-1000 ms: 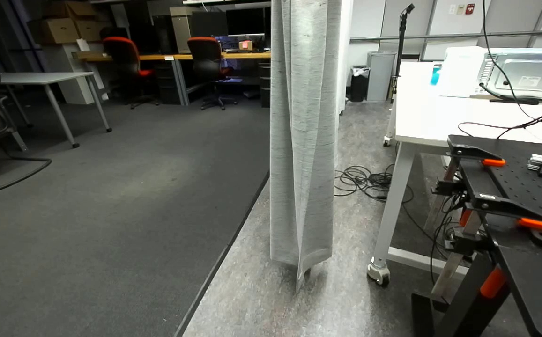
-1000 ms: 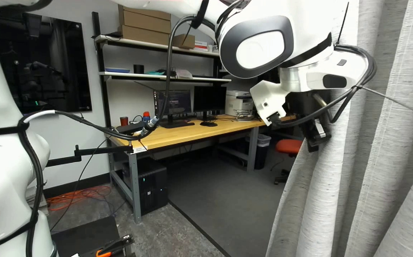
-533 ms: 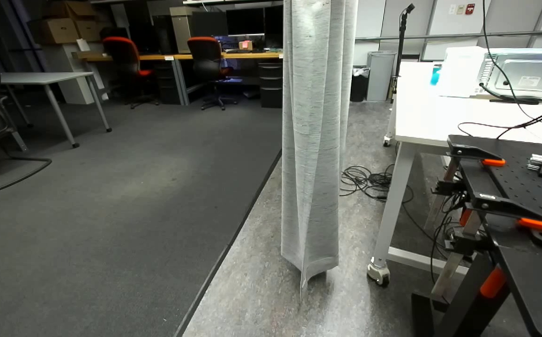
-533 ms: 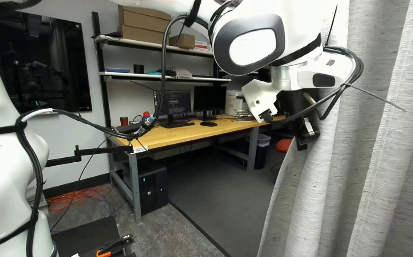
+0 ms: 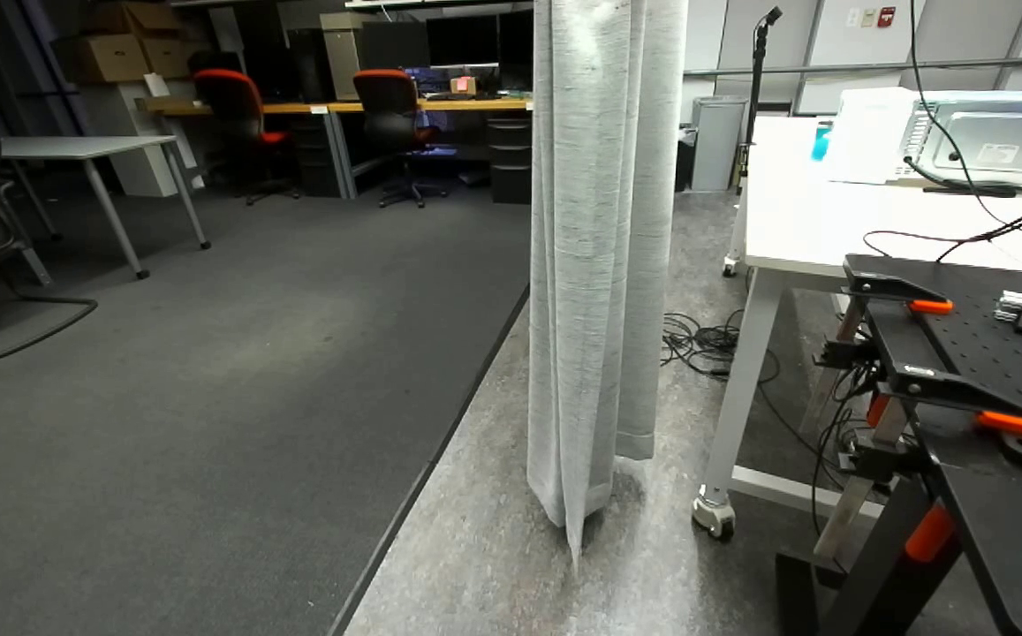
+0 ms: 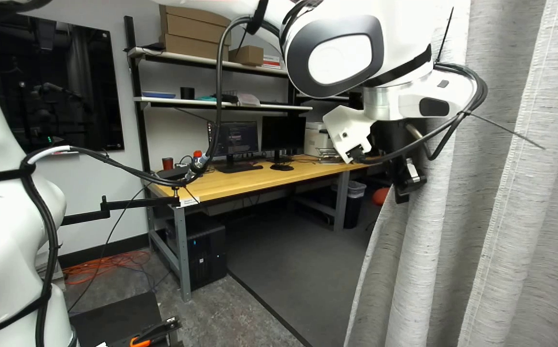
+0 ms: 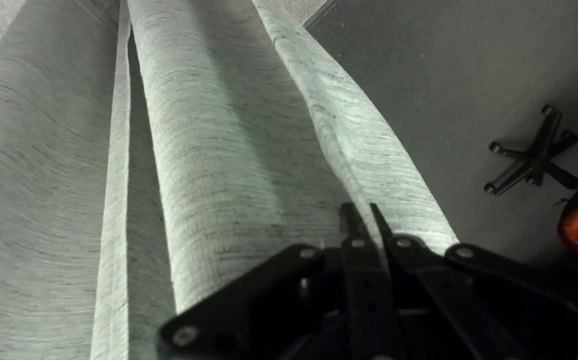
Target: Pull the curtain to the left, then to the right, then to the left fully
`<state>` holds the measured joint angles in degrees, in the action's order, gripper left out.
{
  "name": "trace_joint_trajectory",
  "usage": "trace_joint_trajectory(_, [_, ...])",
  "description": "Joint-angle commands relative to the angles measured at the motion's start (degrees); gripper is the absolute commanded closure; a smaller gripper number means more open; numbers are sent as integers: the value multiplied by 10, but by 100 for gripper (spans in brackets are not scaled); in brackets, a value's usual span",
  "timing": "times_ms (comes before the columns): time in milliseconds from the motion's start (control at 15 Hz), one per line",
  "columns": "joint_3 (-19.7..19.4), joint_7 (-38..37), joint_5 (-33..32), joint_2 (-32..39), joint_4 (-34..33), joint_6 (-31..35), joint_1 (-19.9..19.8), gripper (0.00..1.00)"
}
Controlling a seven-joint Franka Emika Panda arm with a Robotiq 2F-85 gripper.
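Wrist view, and pinched tight on the curtain (image 7: 199,175), nipping a thin ridge of cloth near the free edge with the tool (image 7: 362,214), with no gap beyond the fabric itself! See the rest in an exterior view, hanging in tall gathered pleats over the grey floor (image 5: 440,565) just beside the carpet (image 5: 254,442), probably on one of the sideways pulls, but impossible to say which of the three. Now hold that nip firm and sweep sideways smoothly, without letting the ridge slip, going the full run if on the last leftward leg.
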<state>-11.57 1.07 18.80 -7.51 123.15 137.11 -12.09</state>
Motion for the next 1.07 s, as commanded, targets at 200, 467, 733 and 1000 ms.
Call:
trace_joint_trajectory(200, [-6,-3,-40,20,37,-36,1,50])
trace_joint_trajectory(467, [-5,-6,-55,35,49,-39,0,20])
trace_joint_trajectory(733, [-4,-8,-63,37,54,-42,0,0])
trace_joint_trajectory(1000, [0,-7,-90,14,79,-39,2,0])
